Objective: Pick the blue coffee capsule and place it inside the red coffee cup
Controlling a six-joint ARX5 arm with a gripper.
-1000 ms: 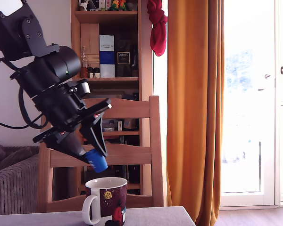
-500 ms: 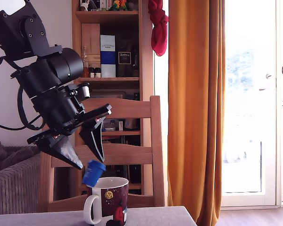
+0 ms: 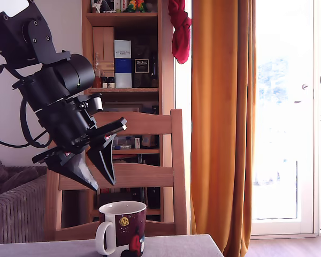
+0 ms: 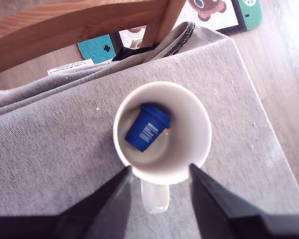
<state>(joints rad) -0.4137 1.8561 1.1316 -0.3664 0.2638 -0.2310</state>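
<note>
A grey cloth-covered table (image 4: pixel 50 149) lies under me. My black claw (image 3: pixel 94 179) hangs spread and empty above the maroon ceramic mug with a white handle (image 3: pixel 121 227). The small bright blue capsule (image 4: pixel 146 127) lies on its side inside it. Behind stands a wooden chair (image 3: pixel 150 174).

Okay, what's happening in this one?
A black robot arm's gripper hangs open and empty above a dark red ceramic mug with a white handle on a grey cloth-covered table. The wrist view shows the small blue tapered coffee capsule lying on its side inside the mug.
</note>
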